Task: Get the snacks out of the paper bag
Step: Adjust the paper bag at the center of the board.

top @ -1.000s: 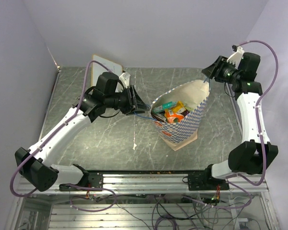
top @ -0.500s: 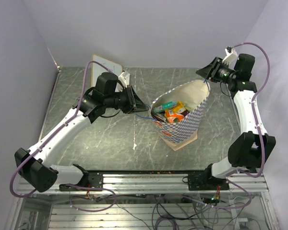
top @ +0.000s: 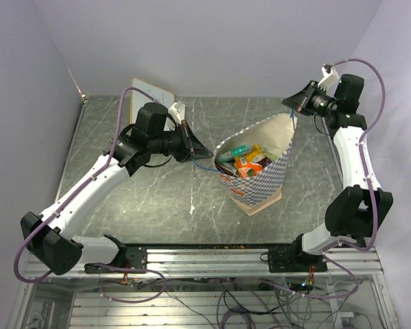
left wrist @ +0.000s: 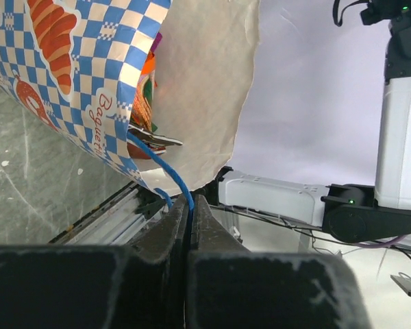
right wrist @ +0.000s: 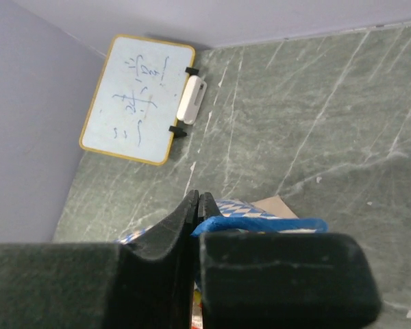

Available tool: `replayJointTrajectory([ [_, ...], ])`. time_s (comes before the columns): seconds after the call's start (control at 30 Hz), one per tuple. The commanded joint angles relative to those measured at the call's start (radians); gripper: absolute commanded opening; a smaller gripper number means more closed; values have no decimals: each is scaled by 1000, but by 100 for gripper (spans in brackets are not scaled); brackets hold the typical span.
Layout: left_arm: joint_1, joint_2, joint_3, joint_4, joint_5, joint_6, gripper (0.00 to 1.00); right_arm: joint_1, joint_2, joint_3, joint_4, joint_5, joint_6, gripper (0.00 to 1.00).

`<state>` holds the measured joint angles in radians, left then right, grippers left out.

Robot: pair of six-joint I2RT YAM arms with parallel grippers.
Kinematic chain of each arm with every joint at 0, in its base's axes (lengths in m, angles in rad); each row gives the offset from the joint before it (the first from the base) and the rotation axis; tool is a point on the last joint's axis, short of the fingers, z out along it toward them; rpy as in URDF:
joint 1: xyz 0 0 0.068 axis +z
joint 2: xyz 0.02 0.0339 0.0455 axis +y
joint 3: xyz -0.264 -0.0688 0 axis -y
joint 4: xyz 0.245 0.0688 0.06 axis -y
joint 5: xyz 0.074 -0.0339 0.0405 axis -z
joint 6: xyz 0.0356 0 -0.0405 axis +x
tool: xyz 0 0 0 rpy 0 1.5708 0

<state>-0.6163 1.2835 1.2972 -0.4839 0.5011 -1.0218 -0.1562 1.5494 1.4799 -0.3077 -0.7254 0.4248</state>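
The paper bag (top: 264,179) stands at mid-table, its mouth held wide open. Several snacks (top: 242,160) lie packed inside, orange, green and yellow ones on top. My left gripper (top: 203,149) is left of the bag, shut on its near blue cord handle (left wrist: 166,162). The left wrist view shows the checkered outside (left wrist: 68,62) and packet edges (left wrist: 145,103) inside. My right gripper (top: 293,110) is above the bag's far rim, shut on the other blue cord handle (right wrist: 260,225); its tips (right wrist: 198,199) pinch the cord.
A white board with scribbles (top: 153,92) leans at the back left wall; it also shows in the right wrist view (right wrist: 140,99). The metal rail (top: 212,257) runs along the near table edge. Walls close in at the back and both sides.
My right gripper has shifted a little left and back with the cord in it. The left gripper and the bag have hardly moved.
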Motion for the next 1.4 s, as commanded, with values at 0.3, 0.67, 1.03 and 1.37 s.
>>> replayJointTrajectory([
  [0.3,308,26,291,-281,97,117,7,319,-99,145,-154,25,42,0],
  [0.67,600,48,513,-603,132,211,7,776,-64,213,11,138,244,0],
  [1.03,692,48,579,-695,84,247,7,916,33,262,42,105,232,0],
  [1.37,903,146,786,-870,86,397,7,1089,166,386,48,130,257,0],
])
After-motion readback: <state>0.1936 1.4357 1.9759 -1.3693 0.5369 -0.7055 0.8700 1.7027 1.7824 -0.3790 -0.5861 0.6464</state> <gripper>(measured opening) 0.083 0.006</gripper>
